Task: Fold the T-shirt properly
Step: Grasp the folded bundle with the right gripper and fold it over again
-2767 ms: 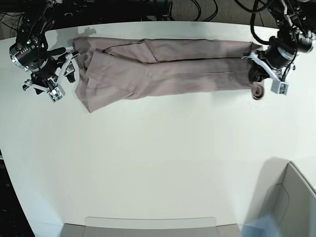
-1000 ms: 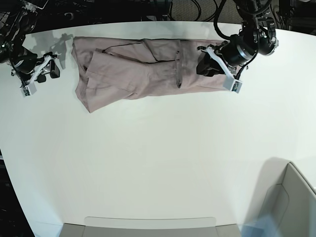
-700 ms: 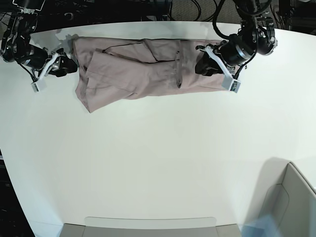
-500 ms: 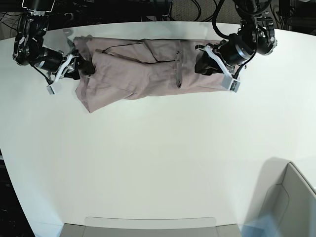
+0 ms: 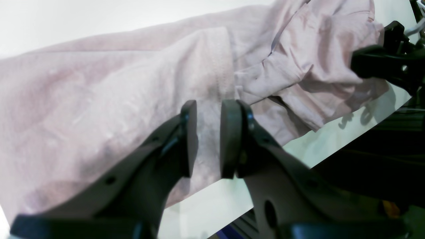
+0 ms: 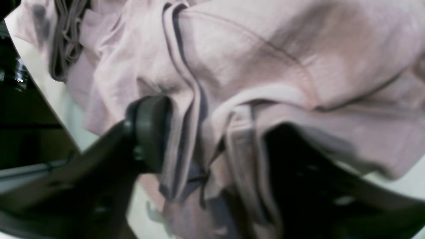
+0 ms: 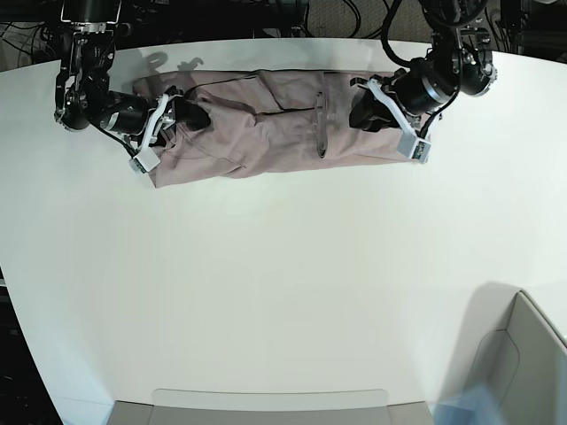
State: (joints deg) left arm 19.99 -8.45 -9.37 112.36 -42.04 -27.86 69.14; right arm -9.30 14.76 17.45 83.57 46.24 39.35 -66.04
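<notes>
The T-shirt (image 7: 266, 128) lies folded along the tabletop's (image 7: 283, 283) far edge. My left gripper (image 5: 208, 132) hovers narrow over its folded end, holding nothing; my right gripper (image 6: 212, 132) straddles a bunched fold, jaws apart.

white table (image 7: 283, 292), mauve-pink T-shirt (image 7: 275, 133) lying on it

White table (image 7: 283, 292) fills view; T-shirt (image 7: 266, 133) lies near far edge — long crumpled band, folded end on view's right; left gripper (image 7: 368, 113) on view's right hovers over that folded end, jaw gap unclear; right gripper (image 7: 182, 117) on view's left sits over bunched end; grey box (image 7: 518, 354) at lower right corner; dark cables behind table.
</notes>
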